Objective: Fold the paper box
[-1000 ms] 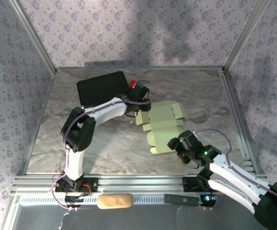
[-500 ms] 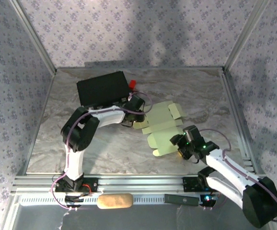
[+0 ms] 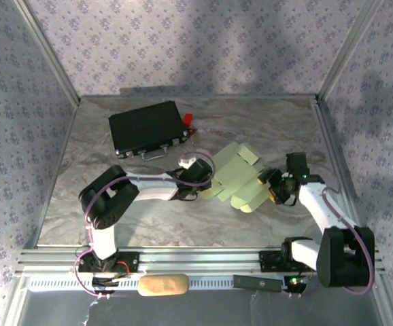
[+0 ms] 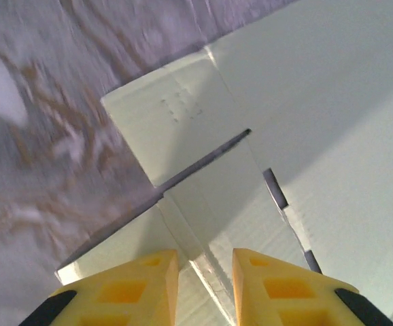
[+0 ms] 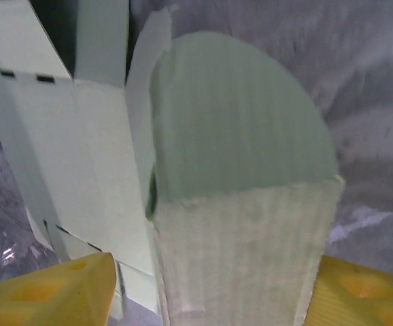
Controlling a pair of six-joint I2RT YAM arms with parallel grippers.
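The paper box is a pale green card cutout lying partly folded mid-table, right of centre. My left gripper is at its left edge. In the left wrist view the yellow fingers stand a little apart astride a raised crease of the box, not touching it. My right gripper is at the box's right side. In the right wrist view a wide panel ending in a rounded flap lies between the open right gripper's jaws, with a gap at the left finger.
A black case with a metal handle lies at the back left, a small red object at its right end. A tan oblong and a dark bar rest on the front rail. Metal frame posts border the table.
The left gripper came nearer from beside the case to the box's left edge, its jaws narrowing. The right arm swung from the front round to the box's right side. The box turned and shifted right.
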